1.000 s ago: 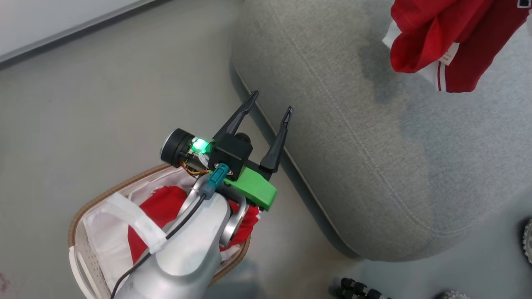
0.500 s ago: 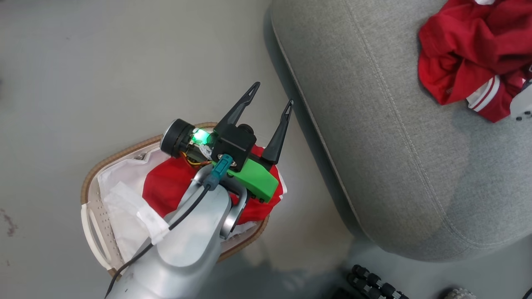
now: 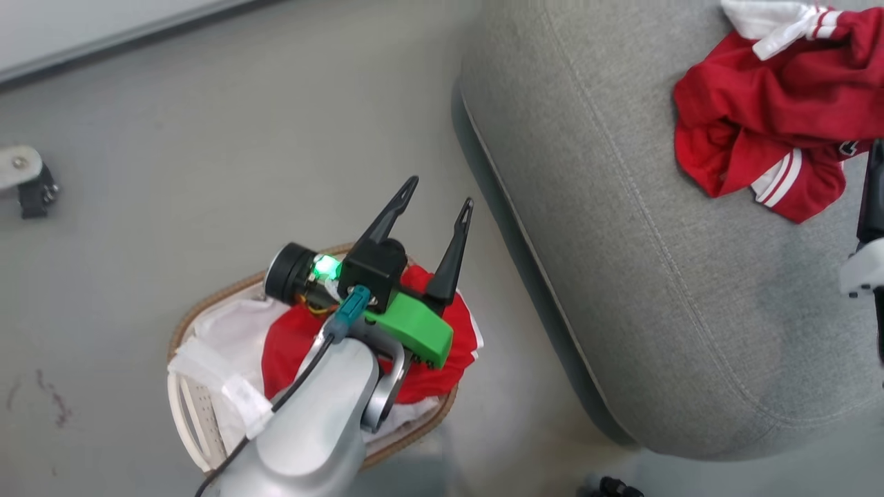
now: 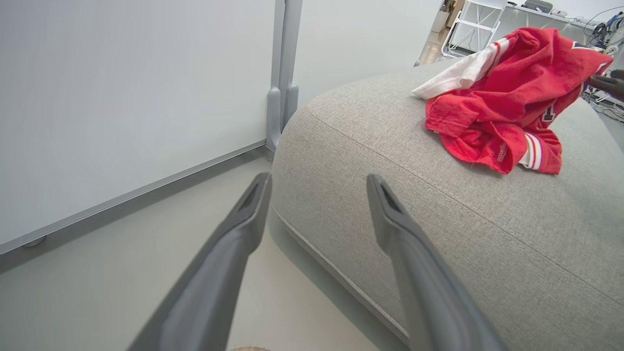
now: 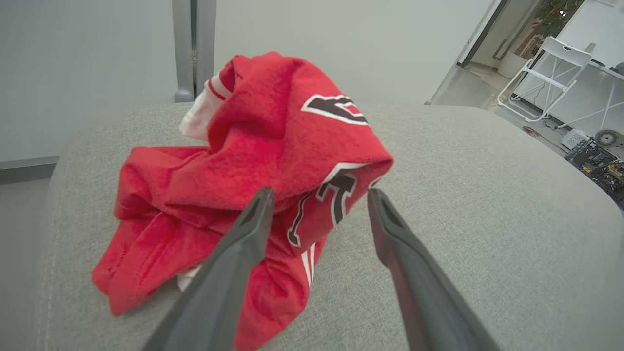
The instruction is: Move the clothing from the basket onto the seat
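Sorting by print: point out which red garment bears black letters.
The jersey crumpled on the seat, before the right gripper; the red garment in the basket shows none.

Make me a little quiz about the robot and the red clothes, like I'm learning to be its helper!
1. True or false: the basket has red clothing in it.
2. Where does the jersey lie? A: on the floor. B: on the seat. C: in the basket.
3. Fill in: the left pincer has its jaws ____.

Key: 1 true; 2 B; 3 open.
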Controlling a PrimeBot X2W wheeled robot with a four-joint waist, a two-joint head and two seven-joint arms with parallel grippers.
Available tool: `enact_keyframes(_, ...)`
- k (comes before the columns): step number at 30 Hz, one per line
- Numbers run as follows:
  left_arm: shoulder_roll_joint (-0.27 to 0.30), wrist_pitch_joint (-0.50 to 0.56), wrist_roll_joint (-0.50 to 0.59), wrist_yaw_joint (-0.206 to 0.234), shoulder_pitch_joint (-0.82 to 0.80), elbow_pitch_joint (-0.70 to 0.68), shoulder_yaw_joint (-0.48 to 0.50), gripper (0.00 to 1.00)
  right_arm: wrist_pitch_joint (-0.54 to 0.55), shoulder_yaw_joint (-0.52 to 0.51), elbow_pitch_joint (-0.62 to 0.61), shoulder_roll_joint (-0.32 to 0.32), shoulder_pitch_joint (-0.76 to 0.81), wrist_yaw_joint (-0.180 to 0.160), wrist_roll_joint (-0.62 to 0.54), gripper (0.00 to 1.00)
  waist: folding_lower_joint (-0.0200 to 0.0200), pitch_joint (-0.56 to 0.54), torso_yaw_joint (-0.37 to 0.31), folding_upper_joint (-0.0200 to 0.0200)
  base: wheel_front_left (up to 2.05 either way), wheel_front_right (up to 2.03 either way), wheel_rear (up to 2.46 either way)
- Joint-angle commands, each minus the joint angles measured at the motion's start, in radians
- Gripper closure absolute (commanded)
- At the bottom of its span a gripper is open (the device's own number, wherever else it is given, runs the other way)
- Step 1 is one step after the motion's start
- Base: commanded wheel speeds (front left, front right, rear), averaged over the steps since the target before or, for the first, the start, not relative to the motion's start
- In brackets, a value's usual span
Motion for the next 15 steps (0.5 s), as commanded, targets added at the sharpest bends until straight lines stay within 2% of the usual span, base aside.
enact_keyframes(1,0.004,0.0,-0.009,0.006,0.029,-0.007,0.008,0.0,0.0,-0.001,-0.018,0.005,0.032,-0.001,0.005,0.0,-0.0001,-0.076,0.021,-0.0001,0.0,0.0,0.0)
enact_keyframes(7,0.004,0.0,-0.023,0.023,0.125,-0.019,0.052,0.0,0.0,0.048,-0.091,0.031,0.115,-0.001,0.04,0.0,-0.0001,-0.183,0.071,-0.0001,0.0,0.0,0.0)
enact_keyframes(15,0.004,0.0,-0.009,0.057,0.219,-0.016,0.147,0.0,0.0,0.148,-0.148,0.086,0.166,-0.001,0.063,0.0,-0.0001,-0.259,0.155,-0.0001,0.0,0.0,0.0)
